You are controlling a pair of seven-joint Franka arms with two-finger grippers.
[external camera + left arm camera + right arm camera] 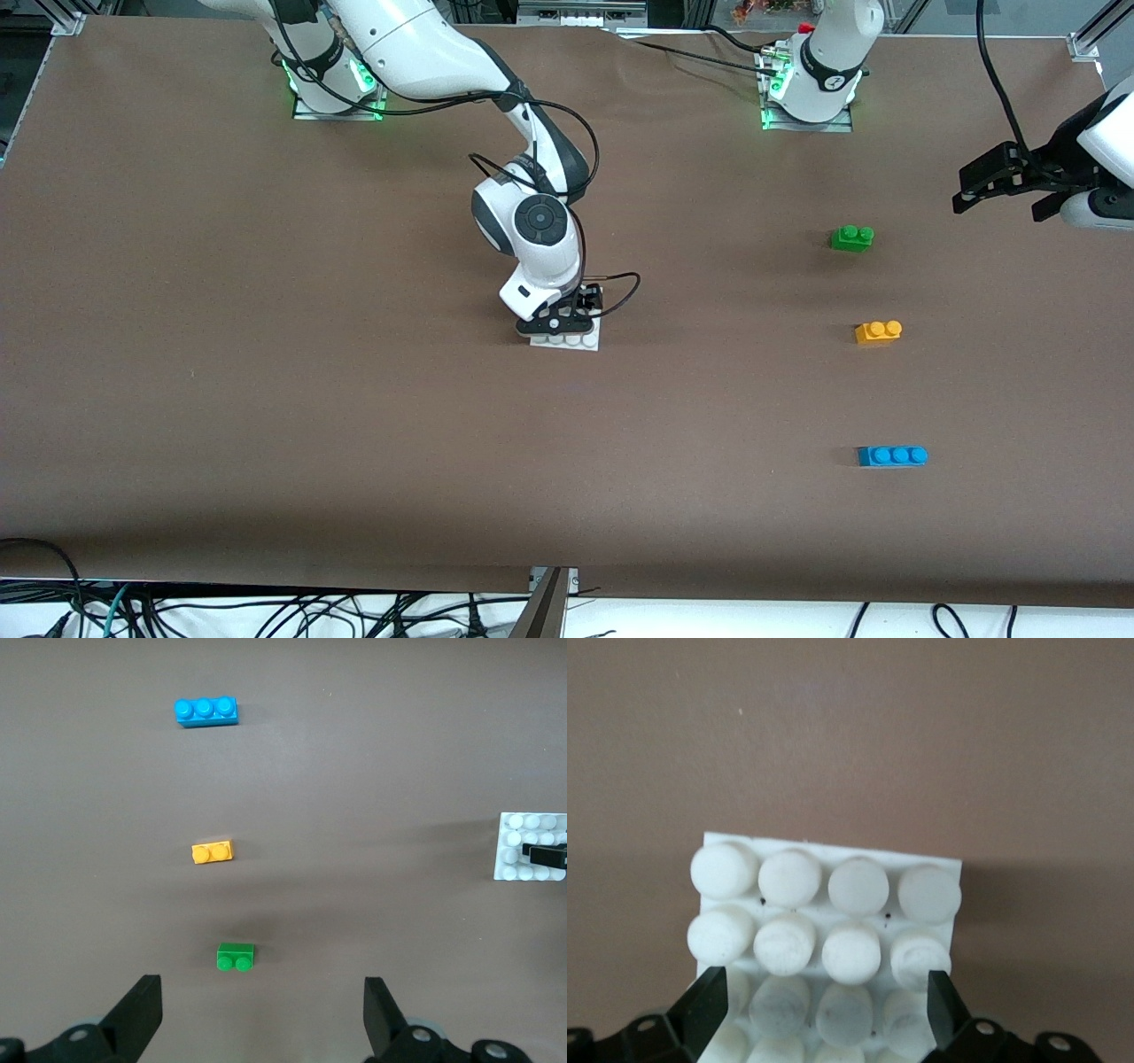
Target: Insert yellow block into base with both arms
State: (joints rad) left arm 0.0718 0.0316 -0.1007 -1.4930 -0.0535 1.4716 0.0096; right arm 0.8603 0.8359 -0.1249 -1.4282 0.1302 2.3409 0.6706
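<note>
**Right gripper low over base, left gripper waiting wide**

Right gripper (pixel 561 326) is low over the white base (pixel 567 342) near mid-table, open fingers (pixel 709 1003) hovering above the plate's studs. They are spread wide, not clamped on the plate.

Left gripper (pixel 979 182) hangs in the air at the left arm's end of the table, jaws spread wide, holding nothing.

Yellow block (pixel 878 331) lies flat on the brown table (pixel 266 354), studs up, well apart from the base, toward the left arm's end. Green brick (pixel 852 237) is farther from the front camera, blue three-stud brick (pixel 892 455) nearer.
</note>
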